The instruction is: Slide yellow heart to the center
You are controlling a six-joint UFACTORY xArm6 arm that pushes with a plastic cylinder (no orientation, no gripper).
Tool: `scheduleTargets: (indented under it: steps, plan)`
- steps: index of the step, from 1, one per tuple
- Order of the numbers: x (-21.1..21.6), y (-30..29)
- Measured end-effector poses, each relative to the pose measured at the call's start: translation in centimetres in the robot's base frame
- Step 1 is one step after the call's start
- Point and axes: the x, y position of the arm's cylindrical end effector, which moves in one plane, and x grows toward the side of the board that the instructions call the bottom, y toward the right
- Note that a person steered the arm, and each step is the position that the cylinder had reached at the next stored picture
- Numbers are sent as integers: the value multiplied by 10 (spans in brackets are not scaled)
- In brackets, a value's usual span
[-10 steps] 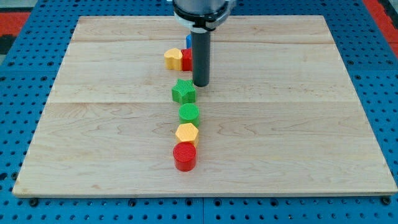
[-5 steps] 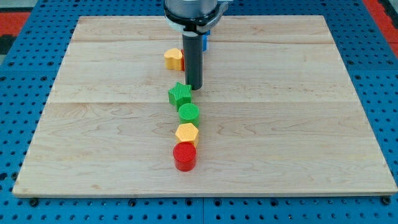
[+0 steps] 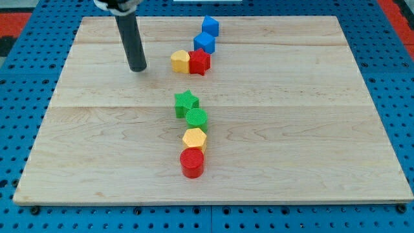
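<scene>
The yellow heart (image 3: 180, 61) lies on the wooden board (image 3: 310, 129) toward the view's top, just left of centre, touching a red star (image 3: 200, 62) on its right. My tip (image 3: 137, 68) rests on the board to the left of the yellow heart, apart from it by about one block's width. The dark rod rises from the tip to the view's top edge.
A blue cube and a blue triangular block sit above the red star. Below the heart a column runs down the middle: green star (image 3: 186, 102), green cylinder (image 3: 196, 118), yellow hexagon (image 3: 194, 138), red cylinder (image 3: 192, 162).
My tip moved from beside the green star, right of the heart, up and to the view's left, now left of the heart. The green star was nudged slightly left. The blue blocks and red star are uncovered.
</scene>
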Motion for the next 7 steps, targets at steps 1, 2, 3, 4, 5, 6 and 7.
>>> scheduleTargets:
  steps: [1,2,3,4,5,6,7]
  plan:
    - [-35,37]
    - [-38,95]
    - [-19,110]
    - [-4,110]
    - [-4,110]
    - [-4,99]
    - [23,83]
